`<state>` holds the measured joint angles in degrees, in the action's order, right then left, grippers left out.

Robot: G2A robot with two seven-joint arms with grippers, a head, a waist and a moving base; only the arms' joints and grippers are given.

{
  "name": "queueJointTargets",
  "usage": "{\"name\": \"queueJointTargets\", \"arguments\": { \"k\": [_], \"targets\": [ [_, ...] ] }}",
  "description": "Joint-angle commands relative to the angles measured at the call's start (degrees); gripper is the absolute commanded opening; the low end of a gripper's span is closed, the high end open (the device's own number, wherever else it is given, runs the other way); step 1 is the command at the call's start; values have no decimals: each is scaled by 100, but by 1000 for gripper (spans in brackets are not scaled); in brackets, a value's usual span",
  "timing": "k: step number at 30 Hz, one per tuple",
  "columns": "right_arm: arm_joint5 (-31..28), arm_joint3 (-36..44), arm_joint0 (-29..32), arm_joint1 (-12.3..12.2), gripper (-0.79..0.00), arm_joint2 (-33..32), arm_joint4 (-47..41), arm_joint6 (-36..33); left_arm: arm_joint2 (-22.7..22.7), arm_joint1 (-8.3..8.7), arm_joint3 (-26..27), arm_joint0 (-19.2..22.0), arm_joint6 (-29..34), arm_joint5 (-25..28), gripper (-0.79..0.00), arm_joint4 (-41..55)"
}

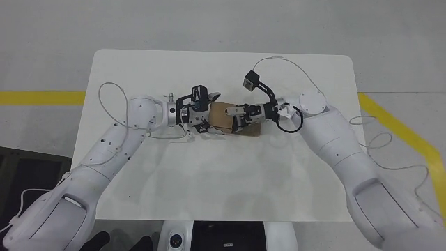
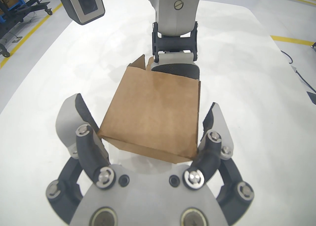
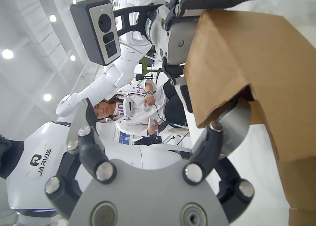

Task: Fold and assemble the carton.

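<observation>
Closest to me is the left end effector (image 2: 145, 103), its two fingers (image 2: 81, 111) spread wide and straddling the near end of the one brown cardboard carton (image 2: 153, 113). It looks released rather than clamped. The fingertips stand clear of the carton's sides, and only the carton's two near corners touch the fingers, down by their bases.

That single carton sits between the two arms, at about the middle of the white tabletop (image 1: 209, 181). I can't tell whether it rests on the surface or is held just off it. Its broad top panel is flat and smooth. At the far end it is open, and one small flap (image 2: 139, 62) stands up at a corner.

From that far end comes the right end effector (image 3: 158, 113), also spread open and gripping nothing. It has two fingers as well. The outer finger (image 3: 85, 115) hangs free in the air, well apart from the cardboard. The inner finger (image 3: 229, 123) is tucked into the carton's open end, under a folded edge.

So I count two end effectors and four fingers, all around one carton. Each wrist carries one dark box on a bracket: the right wrist's camera module (image 1: 251, 81) and the left wrist's camera module (image 1: 201, 92), both just beside the carton.
</observation>
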<state>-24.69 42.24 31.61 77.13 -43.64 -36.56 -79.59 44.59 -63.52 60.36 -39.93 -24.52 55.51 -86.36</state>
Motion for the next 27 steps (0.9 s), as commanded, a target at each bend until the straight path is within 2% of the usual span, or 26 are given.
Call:
{"name": "queueJointTargets", "arguments": {
  "k": [1,6,19,27],
  "targets": [
    [-2,-16,-10,15,0,7,-30,1,-3,-3,3,3,-34,13,0,-31],
    [31,14,43,-38,0,-115,-142,-32,-2,-8,-4,3,-113,27,0,-87],
    [162,315,292,-509,0,-785,242,-162,10,-12,6,-9,-248,92,0,-212],
    [-26,211,135,-479,0,-679,491,25,44,0,60,-54,-275,79,0,-272]
  ]
}}
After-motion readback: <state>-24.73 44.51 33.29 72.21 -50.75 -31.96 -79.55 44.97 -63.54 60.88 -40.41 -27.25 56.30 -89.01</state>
